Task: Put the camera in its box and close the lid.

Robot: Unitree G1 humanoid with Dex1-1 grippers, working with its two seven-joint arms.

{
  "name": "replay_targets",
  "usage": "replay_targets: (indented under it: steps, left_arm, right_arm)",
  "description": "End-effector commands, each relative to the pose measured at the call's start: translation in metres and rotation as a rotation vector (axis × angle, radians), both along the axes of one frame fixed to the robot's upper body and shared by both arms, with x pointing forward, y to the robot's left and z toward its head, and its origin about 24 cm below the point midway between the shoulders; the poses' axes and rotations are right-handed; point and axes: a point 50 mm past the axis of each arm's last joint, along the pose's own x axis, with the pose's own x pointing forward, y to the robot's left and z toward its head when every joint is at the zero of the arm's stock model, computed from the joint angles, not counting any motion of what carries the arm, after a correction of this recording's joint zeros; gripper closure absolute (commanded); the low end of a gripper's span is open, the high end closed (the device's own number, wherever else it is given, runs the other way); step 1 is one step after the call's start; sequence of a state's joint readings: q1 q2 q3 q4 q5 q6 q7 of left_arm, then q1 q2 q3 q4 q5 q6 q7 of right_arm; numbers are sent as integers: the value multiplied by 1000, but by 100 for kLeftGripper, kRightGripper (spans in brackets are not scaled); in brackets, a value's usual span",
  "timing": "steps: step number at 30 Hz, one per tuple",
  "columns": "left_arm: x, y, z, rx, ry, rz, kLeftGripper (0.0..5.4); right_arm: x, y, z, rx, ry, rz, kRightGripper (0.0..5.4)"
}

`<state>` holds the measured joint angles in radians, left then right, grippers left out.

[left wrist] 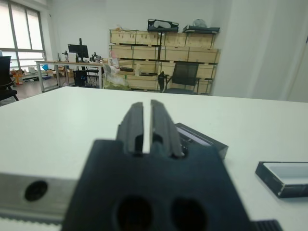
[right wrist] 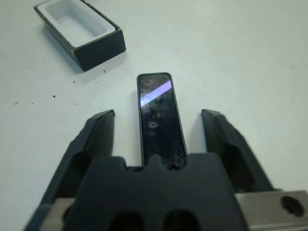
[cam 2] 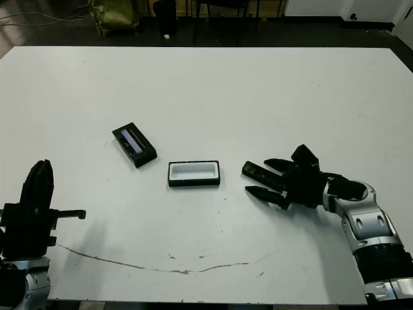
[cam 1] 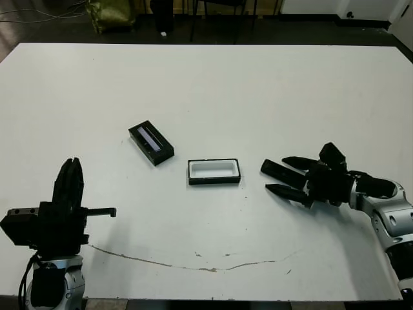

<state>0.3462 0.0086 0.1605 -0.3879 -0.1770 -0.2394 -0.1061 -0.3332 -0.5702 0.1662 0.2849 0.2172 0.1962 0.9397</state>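
White tabletop (cam 1: 258, 84) fills the head camera's view, with dark floor and chair legs beyond its far edge. Near the middle sits the box (cam 1: 214, 171), a small black tray with white lining, empty and open. Just to its left and a little farther back lies the lid (cam 1: 151, 143), black with a pale strip, turned at an angle. To the right of the box lies the camera (cam 1: 277, 172), a slim black bar flat on the tabletop, between the two spread fingers of the right pincer (cam 1: 287, 177). The left pincer (cam 1: 68, 183) stands at the near left corner, well apart from everything, fingers pointing up.

Office shelving, cardboard boxes and chairs form the background of the left wrist view. The left pincer's fingers (left wrist: 135, 126) stand almost together, holding nothing. Past them the lid (left wrist: 204, 141) and one end of the box (left wrist: 284, 177) rest on the tabletop.

Bare tabletop fills the right wrist view. The right pincer (right wrist: 159, 120) has its fingers (right wrist: 98, 132) wide apart, one on each side of the camera (right wrist: 160, 118), neither touching it. The box (right wrist: 82, 29) lies ahead, beyond the camera's far end.

The step in hand looks like the first one: taking hold of the camera. The next move likely calls for closing the fingers squarely on the bar's long sides, then lifting it and lining it up with the tray's length.
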Motion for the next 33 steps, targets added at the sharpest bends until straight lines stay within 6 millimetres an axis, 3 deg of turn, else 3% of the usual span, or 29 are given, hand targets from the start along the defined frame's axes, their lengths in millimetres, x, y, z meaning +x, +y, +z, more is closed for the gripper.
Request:
replay_targets:
  steps: [1, 17, 33]
  left_arm:
    - [-1, 3, -5, 4, 39, 5, 540]
    - [-1, 2, -4, 10, 36, 7, 540]
    - [-1, 3, -3, 14, 41, 6, 540]
  right_arm:
    - [-20, -6, -31, -166, 122, -12, 207]
    - [-21, -9, -34, -188, 125, 12, 207]
    - [-17, -13, -33, -82, 171, -42, 207]
